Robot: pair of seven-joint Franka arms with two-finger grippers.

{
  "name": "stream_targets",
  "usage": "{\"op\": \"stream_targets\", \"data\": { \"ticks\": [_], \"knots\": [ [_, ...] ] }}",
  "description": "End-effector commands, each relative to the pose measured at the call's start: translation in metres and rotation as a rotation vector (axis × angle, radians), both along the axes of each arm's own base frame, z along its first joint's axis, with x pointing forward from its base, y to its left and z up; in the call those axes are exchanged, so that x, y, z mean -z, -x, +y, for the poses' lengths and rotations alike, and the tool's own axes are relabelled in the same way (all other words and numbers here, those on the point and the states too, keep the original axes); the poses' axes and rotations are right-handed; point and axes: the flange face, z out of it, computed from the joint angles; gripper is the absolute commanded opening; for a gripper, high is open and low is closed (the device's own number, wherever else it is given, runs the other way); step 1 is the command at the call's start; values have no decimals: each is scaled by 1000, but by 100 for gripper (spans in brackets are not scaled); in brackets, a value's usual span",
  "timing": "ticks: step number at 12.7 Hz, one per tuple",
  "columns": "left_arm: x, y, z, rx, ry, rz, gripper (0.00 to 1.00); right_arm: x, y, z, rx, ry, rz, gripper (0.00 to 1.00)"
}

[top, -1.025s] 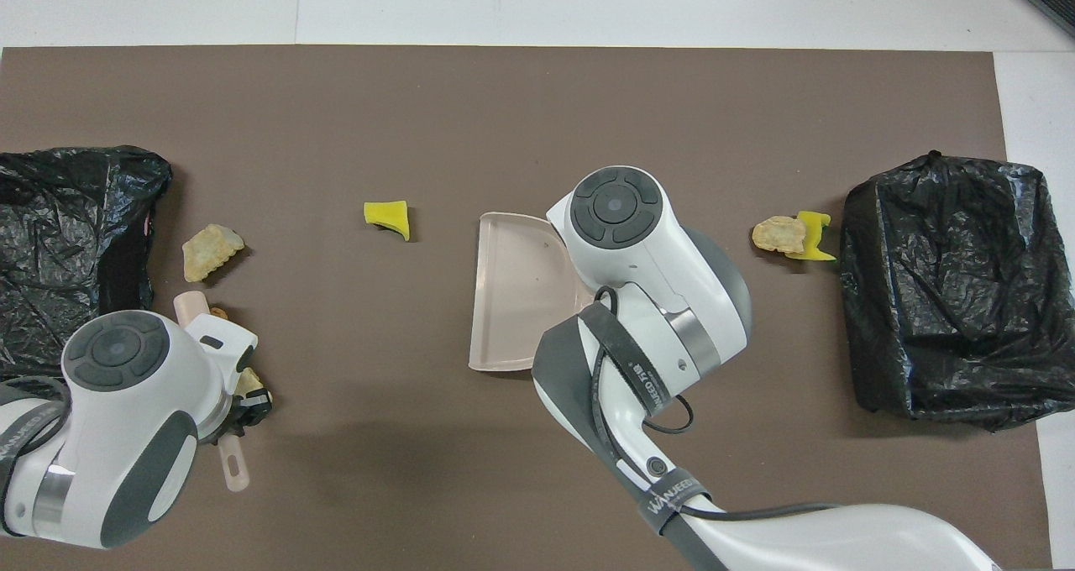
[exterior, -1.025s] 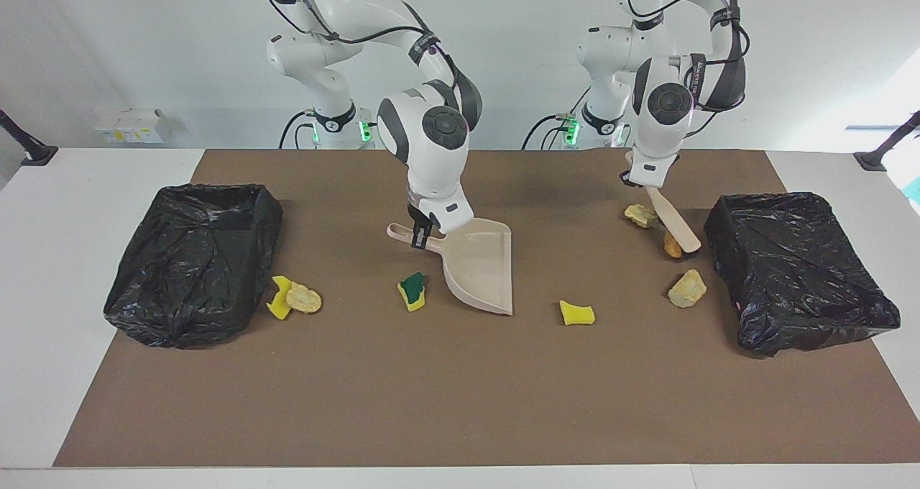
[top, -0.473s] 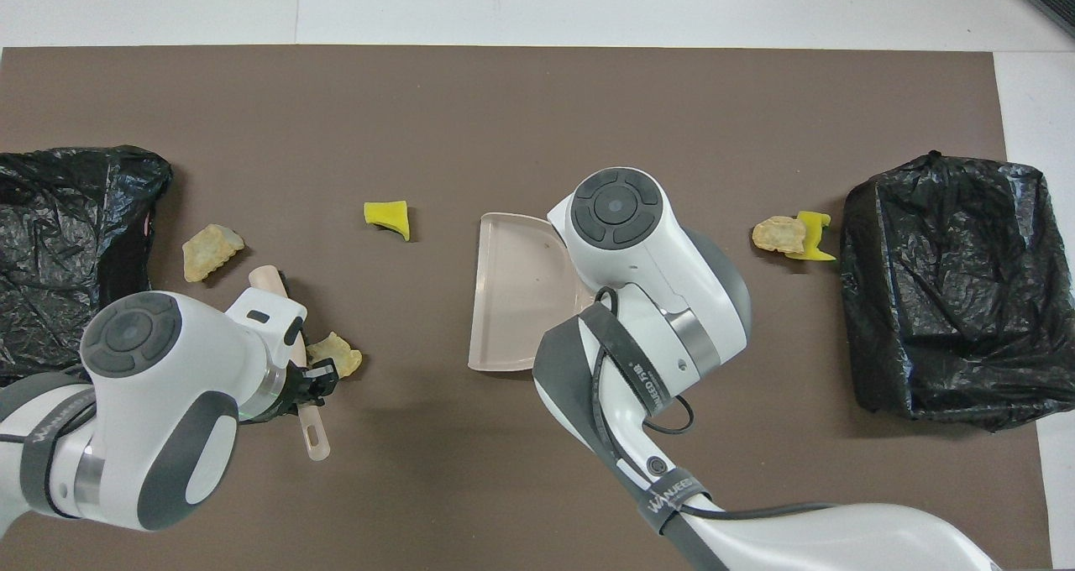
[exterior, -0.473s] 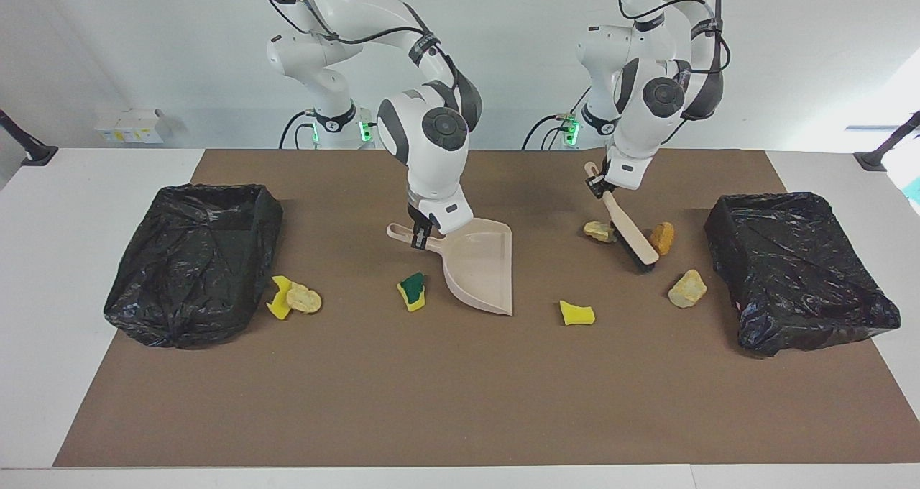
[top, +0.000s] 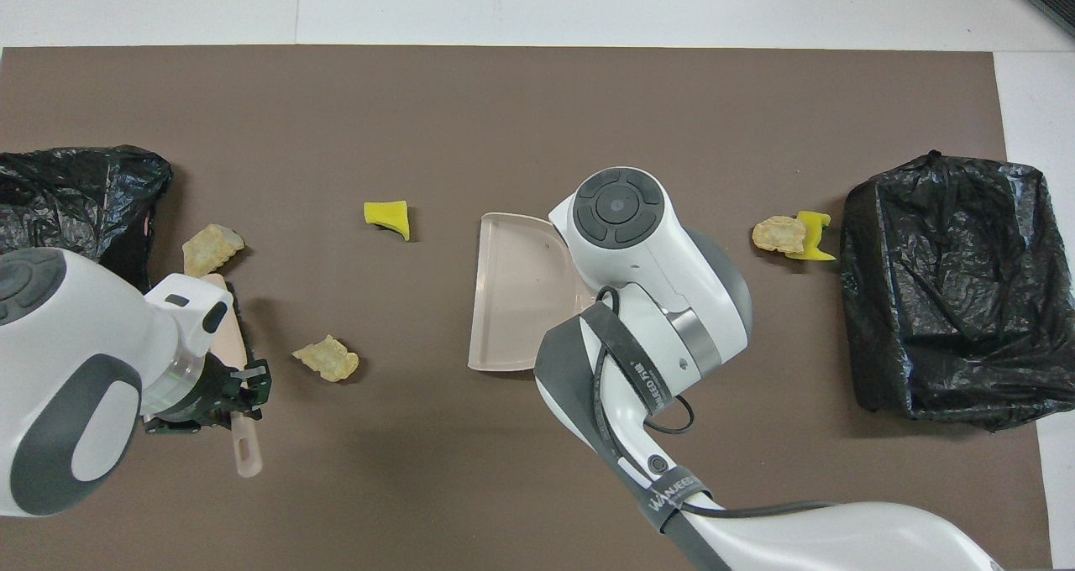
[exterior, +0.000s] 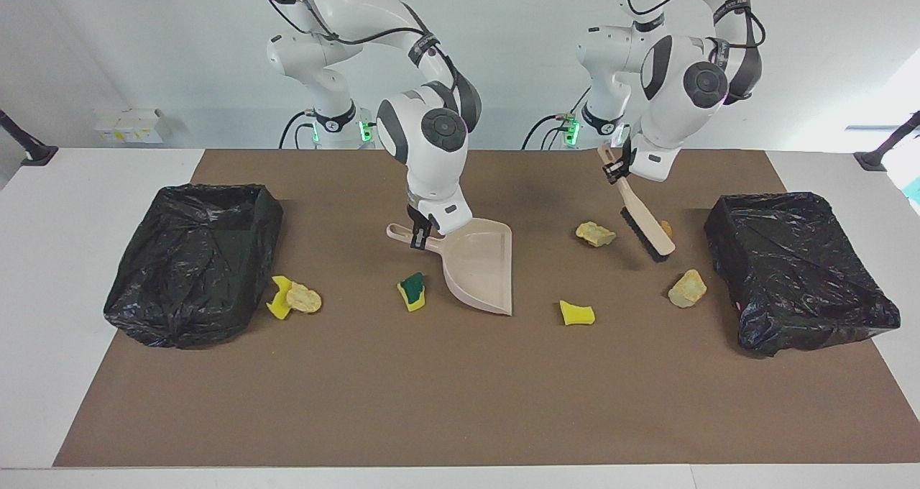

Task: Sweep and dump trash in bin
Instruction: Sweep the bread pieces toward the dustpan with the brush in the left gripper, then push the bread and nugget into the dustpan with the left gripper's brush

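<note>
Brush (exterior: 645,223) slanted, bristles down toward left-arm bin (exterior: 794,270) | left jaws grip its handle | right jaws clamp dustpan (exterior: 480,266) handle

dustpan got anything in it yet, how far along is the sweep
Nothing is collected yet: the dustpan is empty, its edge on the mat, held by the right hand. In hand: the left hand holds the brush beside a tan chunk lying toward the pan. Left: that chunk, the yellow sponge bit, the green-and-yellow sponge and the rest, then dumping into a bin.
</note>
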Motion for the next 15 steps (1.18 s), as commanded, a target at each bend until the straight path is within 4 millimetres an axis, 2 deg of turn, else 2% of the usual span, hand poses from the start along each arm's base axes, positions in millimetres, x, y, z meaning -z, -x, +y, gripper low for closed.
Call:
{"op": "stream_targets", "data": {
  "ticks": [1, 4, 7, 8, 9, 12, 15],
  "knots": [
    [6, 37, 44, -4, -34, 0, 0, 8, -1, -2, -1, -24, -6, 0],
    [17, 52, 49, 8, -59, -3, 0, 8, 1, 0, 5, -38, 3, 0],
    [60, 56, 32, 58, -55, -23, 0, 8, 1, 0, 7, -39, 7, 0],
    [62, 53, 22, 83, -51, -35, 0, 8, 0, -2, 10, -39, 7, 0],
    [62, 50, 9, 108, -43, -51, 0, 8, 1, 0, 7, -38, 8, 0],
    [72, 34, -49, 190, 18, -72, 0, 7, 4, 5, 0, -42, 14, 0],
    [69, 26, -99, 238, 78, -83, 0, 4, 11, 13, -44, -38, 17, 0]
  ]
}}
